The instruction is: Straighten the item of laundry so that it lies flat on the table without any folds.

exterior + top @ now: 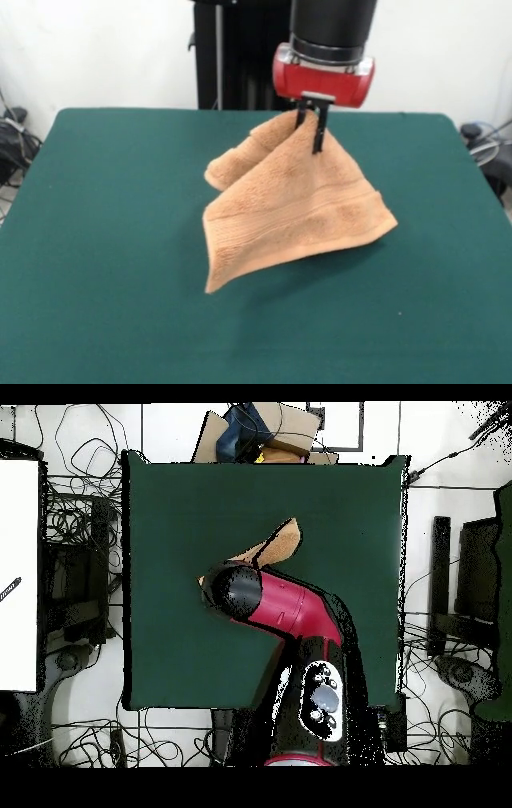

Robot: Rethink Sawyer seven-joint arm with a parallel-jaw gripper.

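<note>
Nubby terry-cloth towel (296, 204), matt felt-like table (120, 240), glossy red plastic wrist housing (322, 78)

Overhead, the arm (285, 609) hides most of the towel (280, 544).

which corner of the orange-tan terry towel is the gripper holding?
The top corner of the orange-tan terry towel, pinched shut in the gripper. The other corners hang free below, over the dark green table.

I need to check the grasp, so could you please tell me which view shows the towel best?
The front view: the towel hangs draped from the gripper, which is shut on its top, folds and woven band plainly visible. In the overhead view the arm covers most of it, leaving only a tan sliver above.
</note>
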